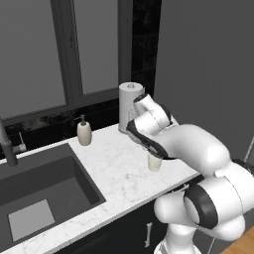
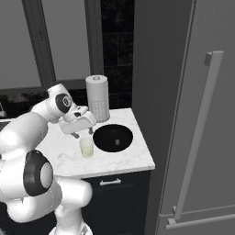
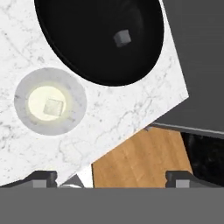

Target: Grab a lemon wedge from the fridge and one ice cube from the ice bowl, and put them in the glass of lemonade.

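The glass of lemonade (image 3: 50, 101) stands on the marble counter, and a pale ice cube (image 3: 53, 106) floats in it. Right beside it is the black ice bowl (image 3: 100, 39), with one more ice cube (image 3: 122, 38) inside. My gripper (image 3: 111, 178) hangs open above the counter, close to the glass (image 2: 86, 148) and the bowl (image 2: 113, 137), with nothing between its fingertips (image 3: 43, 177). The grey fridge (image 2: 183, 69) stands shut at the right, its bar handle (image 2: 197, 133) facing me. The lemon wedge is out of view. My arm hides the bowl in the left base view, where the glass (image 1: 155, 162) peeks out below it.
A paper-towel roll (image 2: 97, 97) stands behind the bowl against the wall. The beige soap dispenser (image 1: 84, 131) and the dark sink (image 1: 39, 193) lie to the left. The counter ends at the fridge side, with wooden floor (image 3: 140, 162) below its front edge.
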Available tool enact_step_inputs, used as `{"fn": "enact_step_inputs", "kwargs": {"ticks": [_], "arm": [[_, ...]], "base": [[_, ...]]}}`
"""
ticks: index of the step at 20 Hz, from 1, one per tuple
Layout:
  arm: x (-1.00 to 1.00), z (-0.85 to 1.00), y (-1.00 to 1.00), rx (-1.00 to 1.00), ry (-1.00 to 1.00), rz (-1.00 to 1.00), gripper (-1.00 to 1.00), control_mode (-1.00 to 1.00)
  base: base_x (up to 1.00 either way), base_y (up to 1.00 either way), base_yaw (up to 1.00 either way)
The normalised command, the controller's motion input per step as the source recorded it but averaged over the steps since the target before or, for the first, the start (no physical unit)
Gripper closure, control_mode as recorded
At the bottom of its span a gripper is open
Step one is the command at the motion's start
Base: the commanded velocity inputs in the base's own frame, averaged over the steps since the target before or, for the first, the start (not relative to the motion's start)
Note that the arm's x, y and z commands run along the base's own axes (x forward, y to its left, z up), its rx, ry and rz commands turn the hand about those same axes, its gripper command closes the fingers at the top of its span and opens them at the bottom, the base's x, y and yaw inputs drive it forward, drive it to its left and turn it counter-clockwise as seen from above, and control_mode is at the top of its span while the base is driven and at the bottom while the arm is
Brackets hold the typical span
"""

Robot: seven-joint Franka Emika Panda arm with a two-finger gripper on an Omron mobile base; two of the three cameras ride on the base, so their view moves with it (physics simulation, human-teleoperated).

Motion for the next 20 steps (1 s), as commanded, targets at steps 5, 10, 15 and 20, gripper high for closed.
{"fn": "enact_step_inputs", "kwargs": {"ticks": [5,10,15,20], "arm": [[-0.71,0.35,-0.01,0.25,-0.42,0.08,-1.0,-1.0],[-0.71,0.44,-0.1,0.44,-0.26,0.12,-1.0,-1.0],[-0.58,0.47,-0.12,0.23,-0.2,0.17,-1.0,-1.0],[-0.57,0.23,0.0,-0.02,-0.08,0.1,-1.0,-1.0]], "base": [[0.0,0.0,0.0],[0.0,0.0,0.0],[0.0,0.0,0.0],[0.0,0.0,0.0]]}}
